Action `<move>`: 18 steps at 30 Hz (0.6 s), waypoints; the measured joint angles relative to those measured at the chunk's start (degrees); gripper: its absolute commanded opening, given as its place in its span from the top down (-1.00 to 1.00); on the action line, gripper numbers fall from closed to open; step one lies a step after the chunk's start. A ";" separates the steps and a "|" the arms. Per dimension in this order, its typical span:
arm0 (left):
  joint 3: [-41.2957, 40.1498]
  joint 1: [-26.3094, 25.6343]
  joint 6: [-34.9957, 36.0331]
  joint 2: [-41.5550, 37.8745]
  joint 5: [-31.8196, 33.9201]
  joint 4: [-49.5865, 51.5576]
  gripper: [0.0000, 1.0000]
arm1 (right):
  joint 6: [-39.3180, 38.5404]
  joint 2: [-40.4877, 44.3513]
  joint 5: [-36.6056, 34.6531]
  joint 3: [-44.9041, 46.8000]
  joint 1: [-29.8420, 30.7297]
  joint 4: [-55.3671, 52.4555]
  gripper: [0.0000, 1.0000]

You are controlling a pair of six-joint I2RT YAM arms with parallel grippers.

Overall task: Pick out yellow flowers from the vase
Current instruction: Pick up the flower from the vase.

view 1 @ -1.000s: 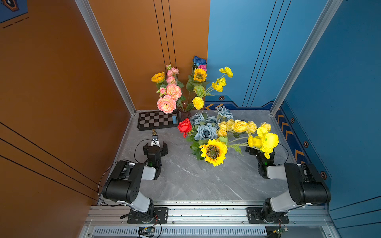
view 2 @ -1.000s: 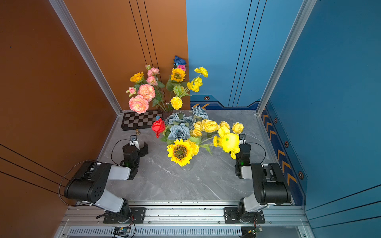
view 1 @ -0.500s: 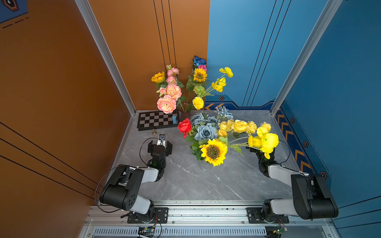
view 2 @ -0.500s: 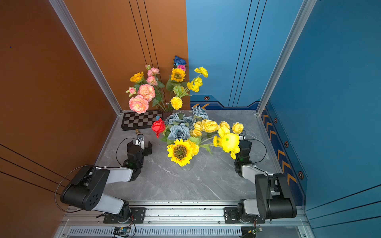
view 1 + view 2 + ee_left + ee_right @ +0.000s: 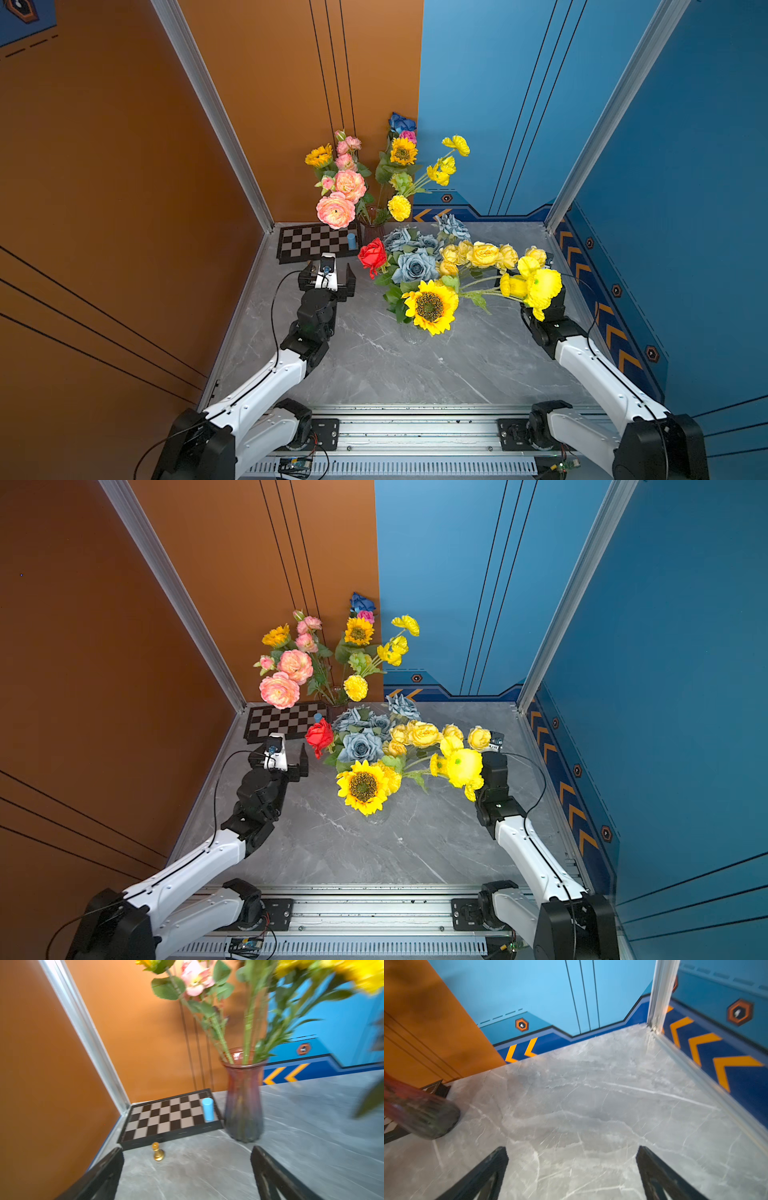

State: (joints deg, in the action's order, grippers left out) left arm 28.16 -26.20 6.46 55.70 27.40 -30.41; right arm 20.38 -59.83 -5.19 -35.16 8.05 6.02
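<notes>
The clear vase (image 5: pixel 413 334) stands mid-tabletop (image 5: pixel 374 374). It holds the yellow flowers (image 5: pixel 430 307): a sunflower over its mouth, pale roses (image 5: pixel 482 253) behind, and poppies (image 5: pixel 536 284) reaching far out to its right. More yellow blooms (image 5: pixel 402 150) rise from the red vase (image 5: pixel 372 230), which is behind the clear vase at the foot of the back wall.

The left pincer (image 5: pixel 329 270) sits left of the clear vase, well apart from it, with its jaws spread wide and nothing in them. In the left wrist view its fingers (image 5: pixel 104 1174) frame bare stone. Ahead of them a gold pawn (image 5: pixel 158 1152) stands just off the edge of the chessboard (image 5: pixel 166 1118), and a blue cylinder (image 5: pixel 207 1108) stands on the board's corner beside the red vase.

The right pincer (image 5: pixel 572 1149) is right of the clear vase, largely hidden by the poppies in both top views. Whether it touches them cannot be told. Its wrist view shows the jaws wide apart and empty, with bare tabletop running to the corner where the blue walls (image 5: pixel 716 1059) meet.

In front of the clear vase, between the arms, the tabletop lies open to the rail (image 5: pixel 415 428). To the vase's right, only a narrow strip separates the right arm from the wall.
</notes>
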 measured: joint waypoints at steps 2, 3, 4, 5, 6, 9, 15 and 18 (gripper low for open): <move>-0.02 -3.56 -1.81 -3.08 0.07 4.20 -0.96 | 1.33 1.75 1.22 0.22 0.68 -2.84 -1.00; -0.02 -5.40 -2.73 -4.61 0.31 6.32 -0.96 | 2.12 3.13 2.10 0.33 1.09 -4.46 -1.00; -0.04 -7.48 -3.96 -6.45 0.70 9.01 -0.96 | 2.62 4.28 2.56 0.35 1.51 -5.86 -1.00; -0.07 -8.87 -4.72 -7.76 0.96 10.82 -0.96 | 3.08 5.46 2.97 0.35 2.01 -7.08 -1.00; -0.11 -10.80 -5.62 -9.49 1.09 13.00 -0.96 | 3.56 6.86 3.43 0.35 2.80 -8.39 -1.00; -0.79 -15.96 -8.00 -14.45 1.81 18.10 -0.96 | 5.14 11.89 4.44 1.33 5.53 -10.95 -1.00; -3.19 -22.73 -11.19 -20.65 3.30 24.09 -0.96 | 8.70 21.09 5.88 5.77 11.93 -12.68 -0.97; -4.20 -24.44 -12.20 -21.57 3.19 25.07 -0.96 | 9.07 23.74 6.08 7.45 17.38 -12.72 -0.89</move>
State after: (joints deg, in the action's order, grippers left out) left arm 23.97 -50.63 -5.74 34.13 30.59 -5.34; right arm 29.45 -36.10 0.89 -27.70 25.43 -6.70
